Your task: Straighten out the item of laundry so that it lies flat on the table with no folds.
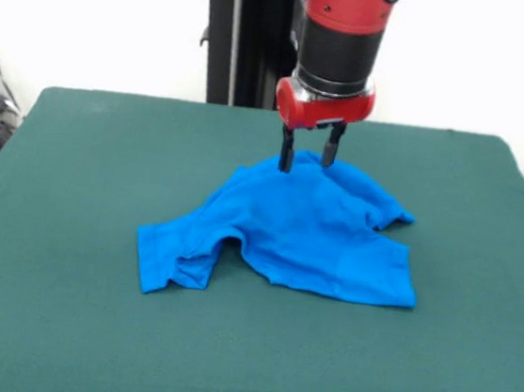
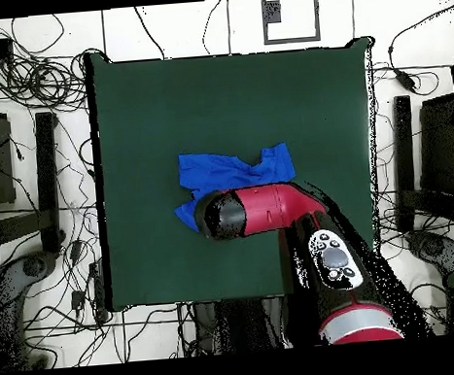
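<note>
The bright blue T-shirt point(image 1: 305, 229) lies crumpled near the middle of the dark green table point(image 1: 86, 327). One sleeve sticks out at the front left, and folds bunch along its right side. My gripper point(image 1: 308, 159) hangs straight down at the shirt's far edge, its two black fingers point(image 1: 286, 151) apart, their tips in the air above the cloth there. In the overhead view the shirt point(image 2: 234, 167) shows just beyond my red arm point(image 2: 272, 208), which hides the gripper and part of the cloth. The table point(image 2: 165, 93) is far wider than the shirt.
The black pedestal point(image 1: 246, 43) stands behind the table's far edge. Cables point(image 2: 37, 83) and stands point(image 2: 47, 180) lie on the floor round the table. Green table surface shows on all sides of the shirt.
</note>
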### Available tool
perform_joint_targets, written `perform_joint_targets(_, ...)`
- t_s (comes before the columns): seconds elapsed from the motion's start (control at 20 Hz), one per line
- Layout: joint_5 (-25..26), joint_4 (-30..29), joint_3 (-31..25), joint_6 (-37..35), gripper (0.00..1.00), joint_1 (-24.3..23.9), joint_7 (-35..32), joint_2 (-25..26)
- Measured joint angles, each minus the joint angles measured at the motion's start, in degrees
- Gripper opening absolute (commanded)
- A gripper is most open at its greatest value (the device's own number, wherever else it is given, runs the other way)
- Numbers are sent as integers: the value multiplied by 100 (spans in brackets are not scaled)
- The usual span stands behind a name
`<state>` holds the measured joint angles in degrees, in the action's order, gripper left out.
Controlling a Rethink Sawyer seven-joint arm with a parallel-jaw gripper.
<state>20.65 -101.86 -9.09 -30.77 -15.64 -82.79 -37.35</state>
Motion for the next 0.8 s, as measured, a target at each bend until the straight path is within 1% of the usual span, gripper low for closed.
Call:
perform_joint_targets(0.25,1,231,-1,-38,100,58,0,233)
perform_joint_targets(0.8,-14,520,-1,-82,100,69,0,576)
